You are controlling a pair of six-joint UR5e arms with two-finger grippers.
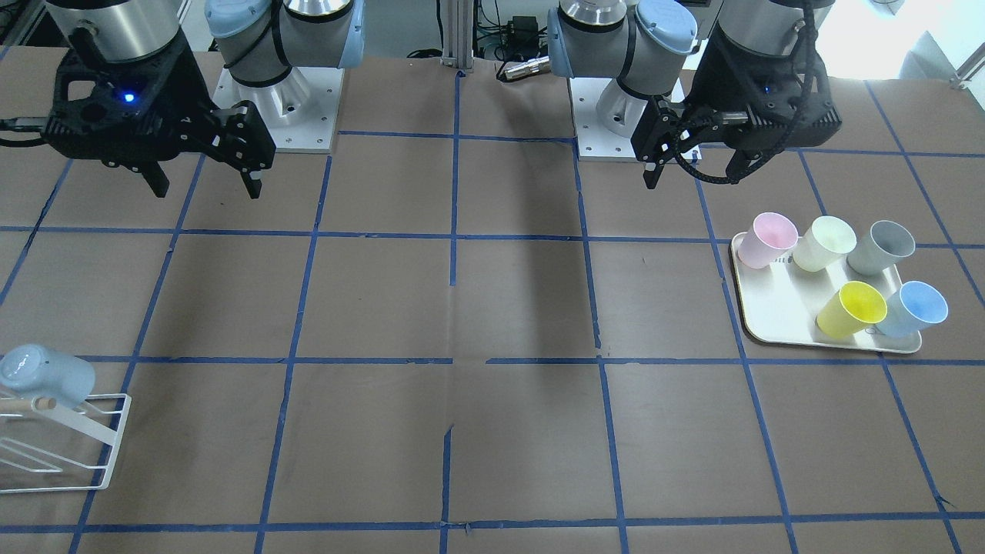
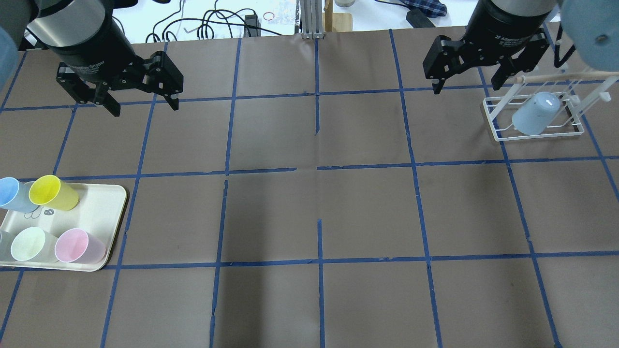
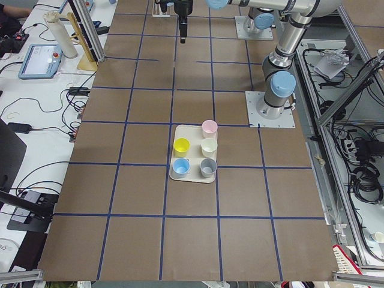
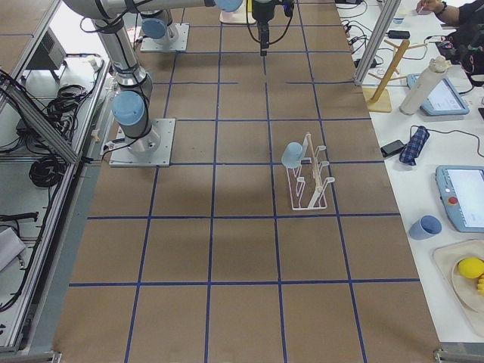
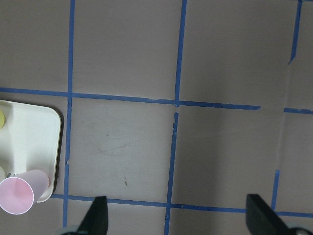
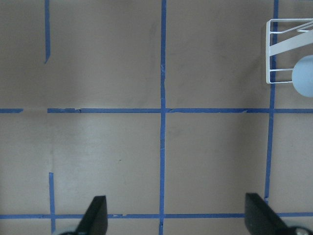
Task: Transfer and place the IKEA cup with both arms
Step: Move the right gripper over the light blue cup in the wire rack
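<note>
IKEA cup (image 2: pixel 536 114) is on the robot's right side, hung mouth-down and tilted on a wooden peg of the white wire rack (image 2: pixel 537 137).

Right gripper (image 2: pixel 466 87) is raised on the rack's side of the tabletop, clear of the cup. Its jaws are apart with nothing in them.

Left gripper (image 2: pixel 145 110) is well apart on the other side, jaws also spread and empty. The tray (image 2: pixel 104 208) with five pastel cups sits on that side.

My read on the cup: light, stiff plastic with a smooth tapered wall, so it could squirt out of a hard pinch. I'd take it across the wall near mid-height and leave the other end free for the handover. I'd draw it off along the peg, since the rack looks light enough to drag.
</note>
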